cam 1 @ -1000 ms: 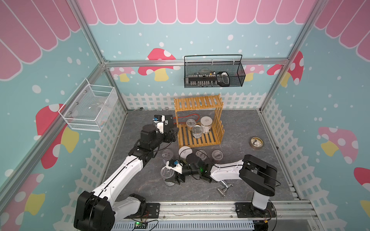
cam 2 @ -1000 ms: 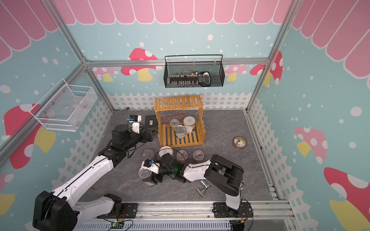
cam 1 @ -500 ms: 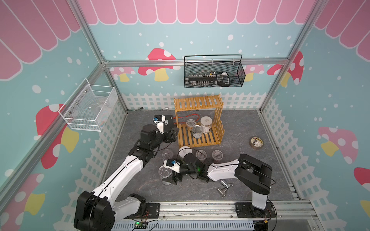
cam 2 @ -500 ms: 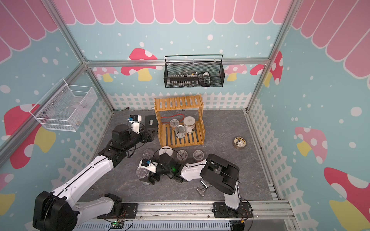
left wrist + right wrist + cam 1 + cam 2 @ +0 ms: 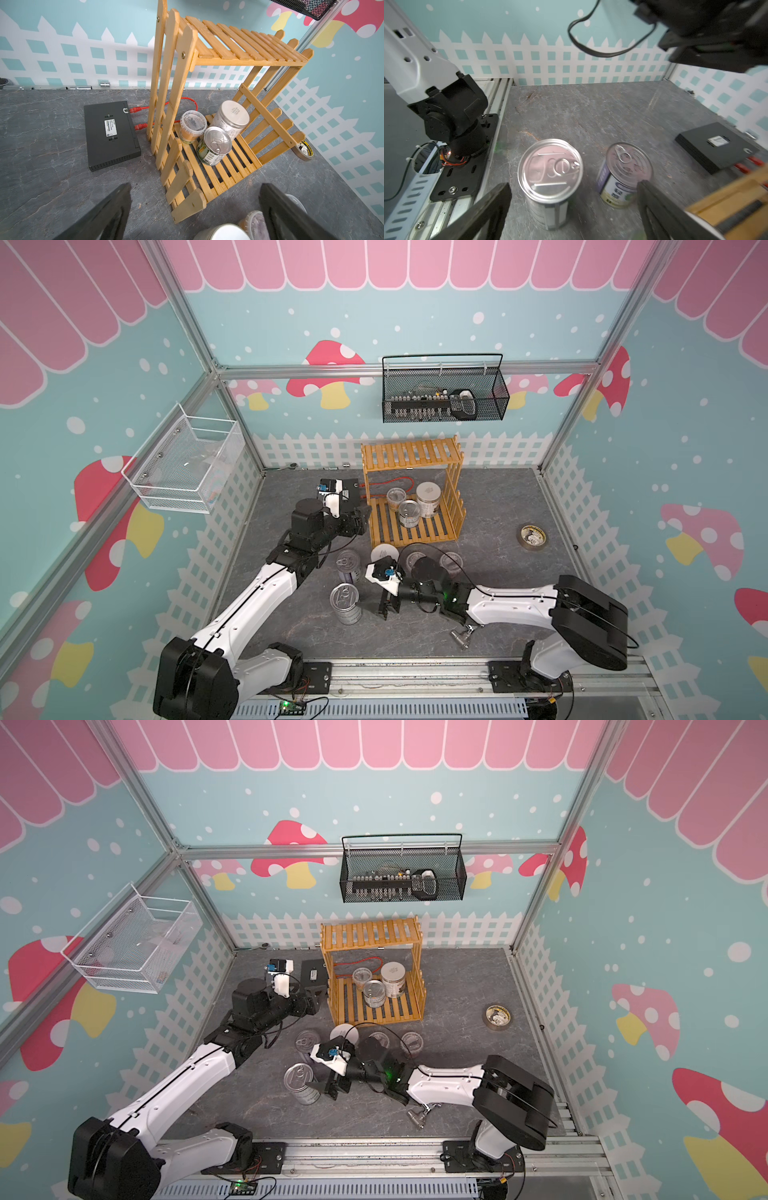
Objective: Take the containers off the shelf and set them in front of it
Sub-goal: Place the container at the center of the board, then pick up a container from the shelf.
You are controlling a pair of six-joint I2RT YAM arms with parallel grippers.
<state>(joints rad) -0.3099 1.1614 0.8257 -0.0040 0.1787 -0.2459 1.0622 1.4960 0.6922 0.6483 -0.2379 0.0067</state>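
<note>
Three containers sit on the lower tier of the shelf (image 5: 411, 454): a clear cup (image 5: 192, 126), a pull-tab tin (image 5: 214, 145) in front of it, and a white-lidded canister (image 5: 230, 118). We count five more on the floor in front. Risk: the right gripper (image 5: 571, 188) has its jaws spread wide and has backed off from the silver tin (image 5: 550, 172), gripping nothing, and the purple-labelled tin (image 5: 623, 176) stands nearby. A crooked return could topple either. The left gripper (image 5: 360, 517), wide and empty, hovers beside the shelf's side slats, which we judge could snag it.

Shelf (image 5: 370, 934) holding three containers (image 5: 374, 989), silver tin (image 5: 300, 1079) beside right gripper (image 5: 323, 1090)
</note>
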